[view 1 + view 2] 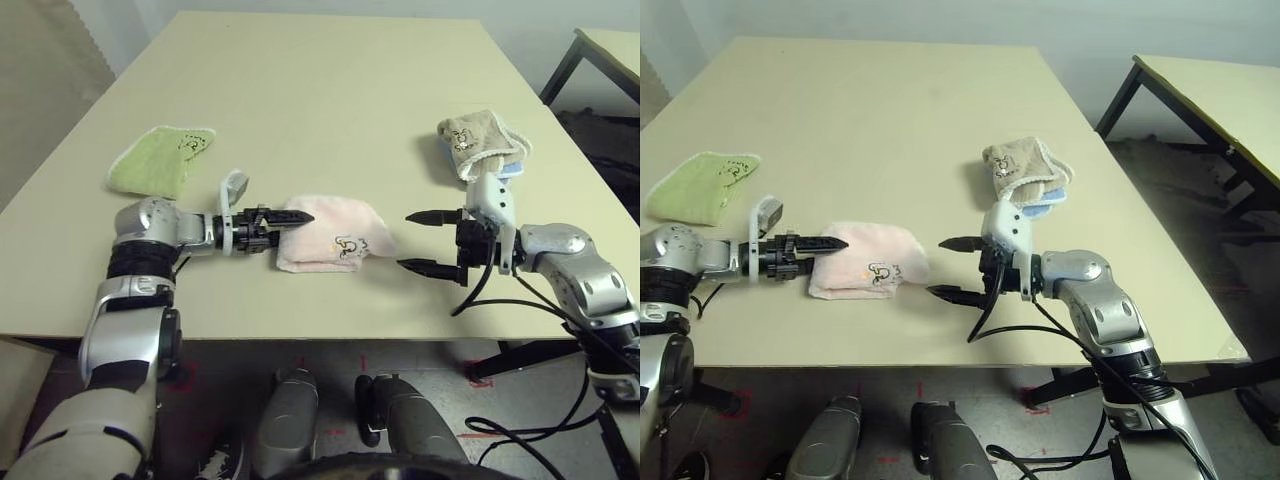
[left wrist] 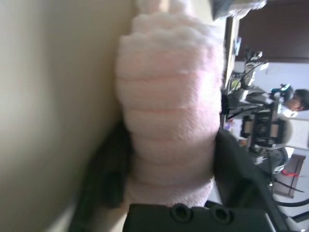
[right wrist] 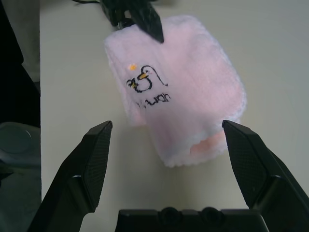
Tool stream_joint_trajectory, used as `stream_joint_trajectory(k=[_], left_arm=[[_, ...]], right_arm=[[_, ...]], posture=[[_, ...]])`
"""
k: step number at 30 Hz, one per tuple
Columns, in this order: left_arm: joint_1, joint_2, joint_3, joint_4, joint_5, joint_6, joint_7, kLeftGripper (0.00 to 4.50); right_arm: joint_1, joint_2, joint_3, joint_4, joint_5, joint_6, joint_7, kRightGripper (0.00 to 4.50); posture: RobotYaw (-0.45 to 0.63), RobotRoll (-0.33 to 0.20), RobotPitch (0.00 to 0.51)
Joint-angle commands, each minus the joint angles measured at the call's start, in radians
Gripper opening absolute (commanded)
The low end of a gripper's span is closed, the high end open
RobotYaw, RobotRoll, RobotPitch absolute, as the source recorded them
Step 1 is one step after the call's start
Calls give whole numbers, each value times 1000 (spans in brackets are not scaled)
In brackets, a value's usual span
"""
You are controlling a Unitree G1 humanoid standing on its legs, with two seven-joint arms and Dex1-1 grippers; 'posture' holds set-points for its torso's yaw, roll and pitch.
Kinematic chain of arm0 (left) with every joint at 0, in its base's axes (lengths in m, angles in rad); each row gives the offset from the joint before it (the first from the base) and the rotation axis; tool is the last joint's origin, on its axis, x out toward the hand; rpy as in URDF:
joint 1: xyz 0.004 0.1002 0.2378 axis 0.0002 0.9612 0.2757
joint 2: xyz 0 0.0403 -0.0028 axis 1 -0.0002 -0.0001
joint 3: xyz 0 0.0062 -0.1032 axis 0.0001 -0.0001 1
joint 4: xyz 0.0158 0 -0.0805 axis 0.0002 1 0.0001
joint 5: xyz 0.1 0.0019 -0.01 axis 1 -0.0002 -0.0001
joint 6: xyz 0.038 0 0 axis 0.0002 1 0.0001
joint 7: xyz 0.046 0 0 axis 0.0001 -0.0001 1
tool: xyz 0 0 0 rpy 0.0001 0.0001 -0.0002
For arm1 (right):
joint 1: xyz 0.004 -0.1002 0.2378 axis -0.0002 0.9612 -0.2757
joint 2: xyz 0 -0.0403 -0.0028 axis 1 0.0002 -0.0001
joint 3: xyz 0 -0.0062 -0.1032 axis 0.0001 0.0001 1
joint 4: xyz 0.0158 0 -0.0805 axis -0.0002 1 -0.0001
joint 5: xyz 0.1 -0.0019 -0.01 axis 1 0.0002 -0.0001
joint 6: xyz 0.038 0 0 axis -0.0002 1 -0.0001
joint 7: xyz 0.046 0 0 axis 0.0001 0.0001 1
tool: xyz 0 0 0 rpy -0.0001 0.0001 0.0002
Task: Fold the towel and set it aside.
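The towel (image 1: 335,240) is pale pink with a small dark cartoon print. It lies folded into a thick bundle near the front edge of the table (image 1: 300,80). My left gripper (image 1: 300,222) reaches in from the left. The left wrist view shows its fingers pressed against both sides of the towel (image 2: 166,111). My right gripper (image 1: 404,240) stands open just right of the towel, a small gap away and touching nothing. In the right wrist view the towel (image 3: 178,96) lies beyond the spread fingertips, its scalloped white edge facing them.
A small green towel (image 1: 165,160) lies at the left of the table. A stack of beige-and-blue folded towels (image 1: 480,145) sits at the right, behind my right gripper. A second table (image 1: 1210,90) stands further right. Black cables hang off the right arm over the front edge.
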Motion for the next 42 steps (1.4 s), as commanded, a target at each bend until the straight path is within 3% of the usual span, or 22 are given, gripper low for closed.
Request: stream_joint_trajectory(k=[1, 5, 6, 9, 15, 23, 33, 42], left_arm=[[15, -16, -41, 40, 39, 3, -4, 1434], [8, -23, 5, 56, 42, -40, -11, 150], [4, -36, 48, 50, 27, -76, -12, 5], [-28, -74, 187, 15, -32, -139, 5, 5], [-105, -91, 331, -73, -84, -254, 72, 5], [-196, 7, 479, -110, -101, -452, 181, 5], [-93, 166, 656, -44, -68, -772, 353, 5], [24, 167, 657, 51, -52, -927, 338, 5]], right_arm=[[9, -4, -2, -15, 8, 11, -11, 4500], [4, 5, 6, -10, 8, 12, -19, 4500], [2, 8, 8, -7, 7, 11, -20, 4500], [-4, 16, 13, -1, 6, 10, -22, 4500], [-7, 33, 20, 14, 0, 2, -25, 4500], [-19, 63, 32, 34, 1, -3, -35, 4500], [-31, 100, 44, 44, 5, 3, -45, 4500], [-53, 129, 70, 78, -3, -12, -19, 4500]], posture=[[42, 0, 153], [51, 0, 153], [51, 0, 153], [59, 0, 155], [76, 0, 156], [72, 0, 152], [104, 0, 151], [125, 0, 146]])
